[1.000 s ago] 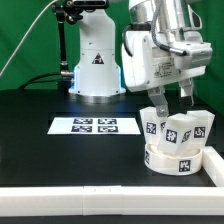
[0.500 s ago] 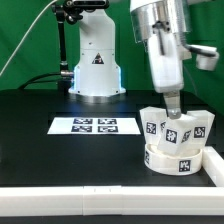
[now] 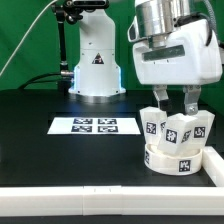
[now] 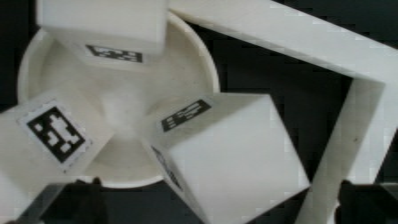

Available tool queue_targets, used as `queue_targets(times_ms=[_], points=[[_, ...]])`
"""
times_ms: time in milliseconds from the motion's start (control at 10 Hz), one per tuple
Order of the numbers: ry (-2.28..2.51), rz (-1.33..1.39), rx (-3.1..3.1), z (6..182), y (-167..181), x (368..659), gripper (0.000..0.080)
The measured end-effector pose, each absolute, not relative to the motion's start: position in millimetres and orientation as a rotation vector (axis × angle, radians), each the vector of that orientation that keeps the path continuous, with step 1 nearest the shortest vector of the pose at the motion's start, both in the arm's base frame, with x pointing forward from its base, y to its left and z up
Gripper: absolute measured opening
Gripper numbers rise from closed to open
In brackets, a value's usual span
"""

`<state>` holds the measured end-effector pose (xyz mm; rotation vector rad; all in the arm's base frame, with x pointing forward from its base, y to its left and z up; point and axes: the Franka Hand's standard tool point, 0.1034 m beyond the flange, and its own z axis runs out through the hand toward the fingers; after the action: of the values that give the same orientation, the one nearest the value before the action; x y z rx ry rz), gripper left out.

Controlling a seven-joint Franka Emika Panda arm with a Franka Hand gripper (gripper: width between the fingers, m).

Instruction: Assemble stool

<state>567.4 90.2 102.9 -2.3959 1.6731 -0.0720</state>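
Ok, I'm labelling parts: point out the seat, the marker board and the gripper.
seat [image 3: 172,160]: exterior view, front wall of the ring.
marker board [image 3: 93,126]: exterior view, middle of the sheet between its tags.
gripper [image 3: 173,101]: exterior view, midway between the fingertips.

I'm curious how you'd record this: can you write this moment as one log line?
task: assemble stool | gripper: open, fingers astride a leg | seat: on table, legs standing on it | marker board: untouched

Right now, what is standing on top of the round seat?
Three tagged white legs stand on the round seat, and the hand hovers above them. Their bases and the seat's centre are covered.
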Motion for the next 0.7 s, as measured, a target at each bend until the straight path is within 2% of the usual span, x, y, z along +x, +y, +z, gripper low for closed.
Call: queue_targets(times_ms=[700], points=[[0.610, -0.160, -2.923, 102.0, 93.4, 566.1, 0.0649]])
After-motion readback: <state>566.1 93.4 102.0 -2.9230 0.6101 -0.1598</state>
